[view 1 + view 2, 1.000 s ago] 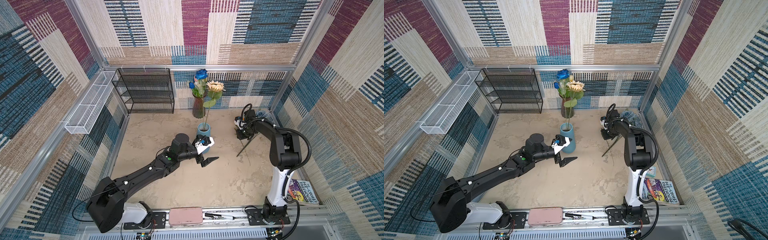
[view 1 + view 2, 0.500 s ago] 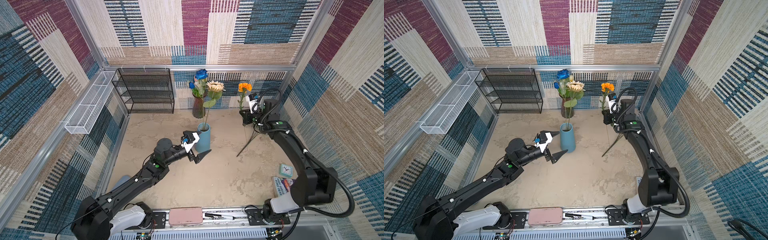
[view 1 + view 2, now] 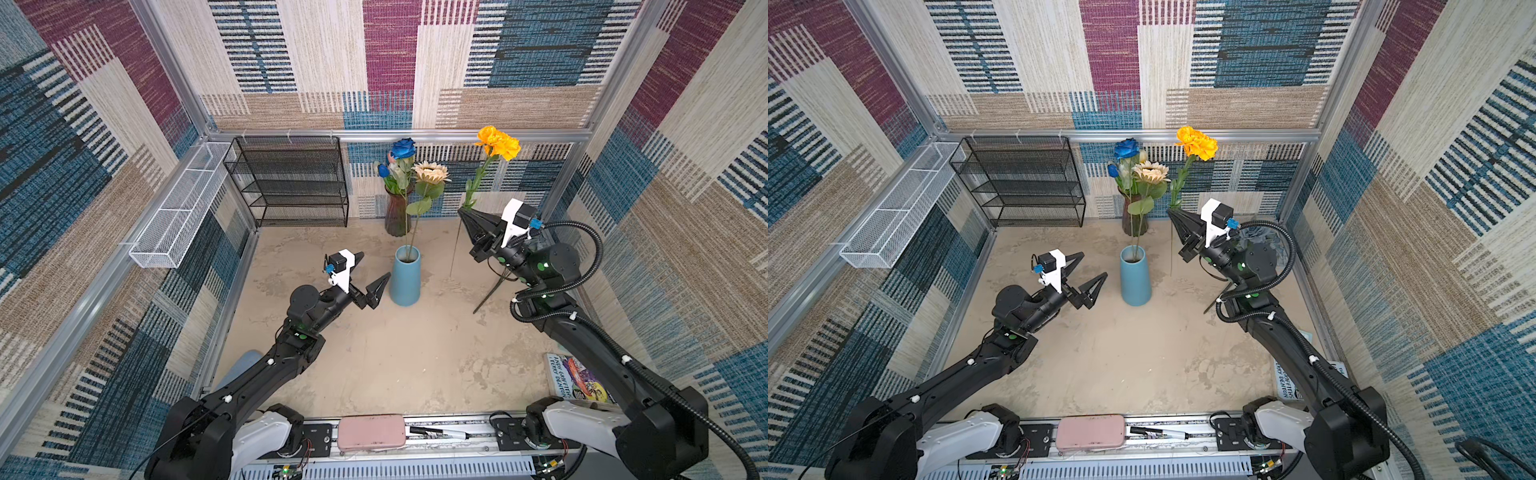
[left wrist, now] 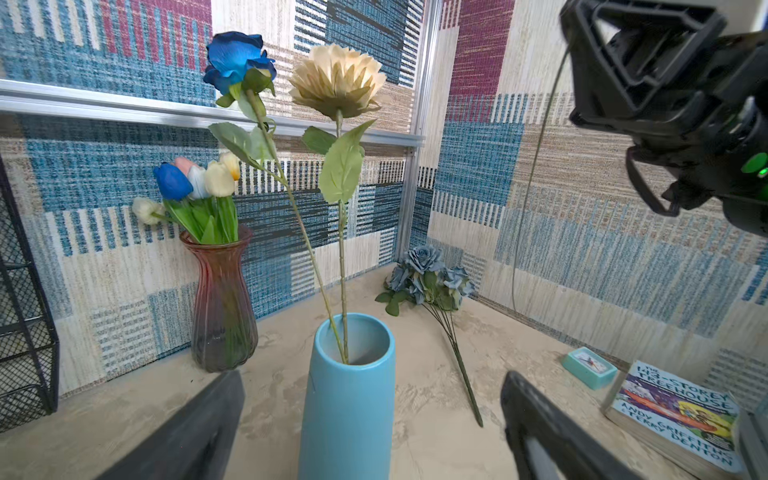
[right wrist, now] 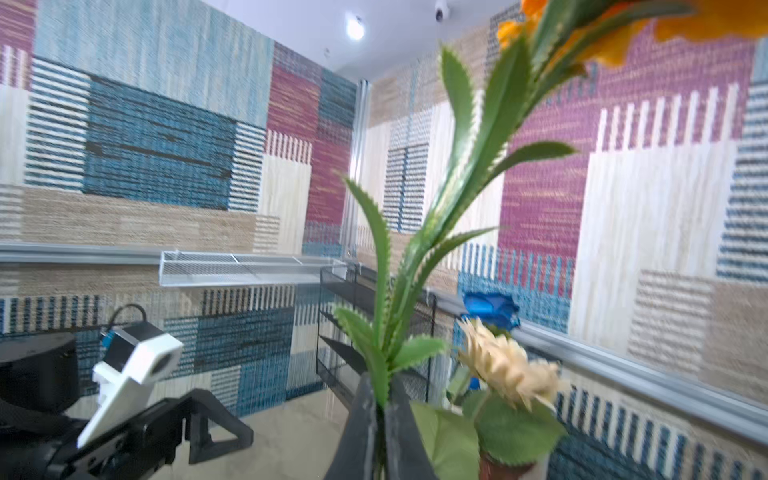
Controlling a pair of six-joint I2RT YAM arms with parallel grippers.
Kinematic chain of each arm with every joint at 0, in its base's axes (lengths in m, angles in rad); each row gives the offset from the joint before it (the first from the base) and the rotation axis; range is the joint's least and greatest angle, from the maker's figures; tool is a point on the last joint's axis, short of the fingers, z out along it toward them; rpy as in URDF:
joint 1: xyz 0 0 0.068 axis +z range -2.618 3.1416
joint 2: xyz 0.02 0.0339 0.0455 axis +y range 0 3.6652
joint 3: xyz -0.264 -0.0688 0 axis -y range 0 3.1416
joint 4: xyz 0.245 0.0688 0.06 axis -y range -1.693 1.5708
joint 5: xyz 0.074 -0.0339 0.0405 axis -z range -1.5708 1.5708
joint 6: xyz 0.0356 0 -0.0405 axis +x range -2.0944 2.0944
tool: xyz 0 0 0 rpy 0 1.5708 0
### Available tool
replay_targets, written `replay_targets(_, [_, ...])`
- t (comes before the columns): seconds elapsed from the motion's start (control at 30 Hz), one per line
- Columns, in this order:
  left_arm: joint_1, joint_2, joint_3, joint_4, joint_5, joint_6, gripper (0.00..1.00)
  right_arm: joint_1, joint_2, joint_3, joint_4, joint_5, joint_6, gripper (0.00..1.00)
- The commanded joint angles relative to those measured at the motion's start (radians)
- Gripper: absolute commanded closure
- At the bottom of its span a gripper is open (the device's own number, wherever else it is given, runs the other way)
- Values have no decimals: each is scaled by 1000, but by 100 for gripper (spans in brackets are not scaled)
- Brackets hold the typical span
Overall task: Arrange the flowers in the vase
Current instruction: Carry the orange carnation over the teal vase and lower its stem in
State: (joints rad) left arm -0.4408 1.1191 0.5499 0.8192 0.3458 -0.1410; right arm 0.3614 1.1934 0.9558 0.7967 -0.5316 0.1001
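Observation:
My right gripper (image 3: 464, 212) (image 5: 381, 384) is shut on the green stem of an orange flower (image 3: 498, 143), held upright above the floor to the right of the blue vase (image 3: 406, 276) (image 4: 349, 399). A cream sunflower (image 3: 431, 172) and a deep-blue rose (image 3: 403, 148) stand in that vase. My left gripper (image 3: 375, 264) (image 4: 370, 384) is open just left of the vase, with nothing in it. Small tulips (image 4: 195, 183) sit in a red glass vase (image 4: 222, 299) by the back wall. A dusty-blue rose bunch (image 4: 428, 276) lies in the back right corner.
A black mesh shelf (image 3: 291, 183) stands at the back left, and a white wire basket (image 3: 178, 208) hangs on the left wall. A book (image 3: 582, 380) and a small teal clock (image 4: 589, 367) lie at the right. A pink case (image 3: 371, 432) rests on the front rail.
My right gripper has risen from the floor at the back right with the orange flower, which now stands upright. My left gripper has drawn back a little to the left of the blue vase.

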Motion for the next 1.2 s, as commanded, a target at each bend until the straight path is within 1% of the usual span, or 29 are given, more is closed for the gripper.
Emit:
replay_targets(0.0, [1,-2,8,10,-3,-18,1,60,51,19,283,-15,45,100])
replay_targets(0.1, [1,-7,9,-12,9,-8,1,118,126,54,374,13,16,100])
replay_targets(0.23, [-1,-19,11,-52,28,13,1,168,224,128,407,69,-56,100])
replay_targets(0.3, [0,-29,15,-90,37,29,1,181,271,161,418,77,-72,100])
replay_targets(0.37, [0,-45,6,-101,37,36,1,197,318,182,417,89,-115,100])
replay_targets(0.53, [-1,-91,-23,-132,11,66,1,208,392,208,389,126,-200,100])
replay_targets(0.6, [0,-103,-28,-150,6,79,1,208,409,192,398,130,-222,100])
replay_targets(0.73, [-1,-103,-41,-144,-5,83,1,209,429,175,359,164,-251,100])
replay_targets(0.93, [-1,-68,-42,-105,-2,71,1,209,453,108,334,182,-248,100])
replay_targets(1.17, [-1,-12,-30,-60,28,52,1,211,497,31,335,159,-254,100])
